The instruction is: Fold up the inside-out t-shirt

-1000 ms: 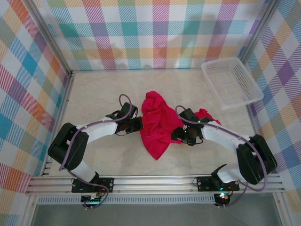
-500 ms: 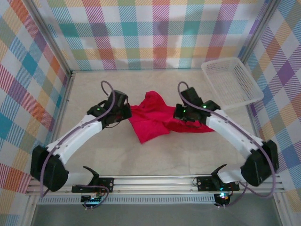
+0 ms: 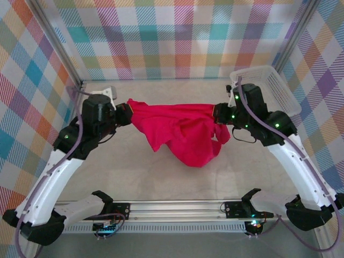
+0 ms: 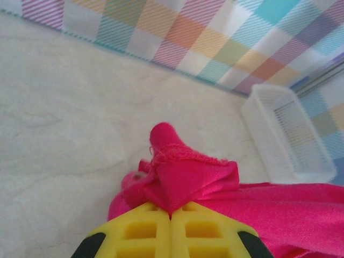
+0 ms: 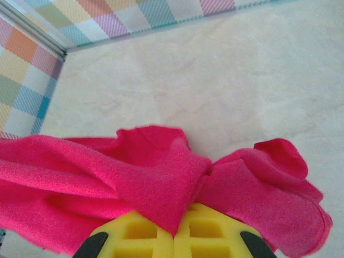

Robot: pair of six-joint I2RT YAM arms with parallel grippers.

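From above, the crimson-red, soft cloth t-shirt hangs stretched in a band to the left of the white plastic mesh basket. Its upper edge is pulled nearly straight and the rest sags in a crumpled bunch toward the pale, marble-patterned tabletop. The right gripper is pinched onto the end of the cloth nearest the basket, just beside the basket's near-left corner. The right arm crosses in front of that corner and hides part of the rim. The left gripper is pinched onto the other end, well apart from the basket. The folds are too bunched to make out sleeves, collar or hem, and whether the lowest fold touches the tabletop cannot be told.

From the left wrist, the two yellow fingers of the left gripper are pressed together with a peak of the t-shirt clamped between them, a stitched edge showing at its top. The cloth runs off to the right, cut off by the frame edge below the basket, which sits at the foot of the pastel plaid wall.

From the right wrist, the yellow fingers of the right gripper are closed on a gathered knot of the t-shirt. Cloth spreads to both sides and covers the fingertips. The left part runs out of the frame, while a loose rounded flap lies on the right.
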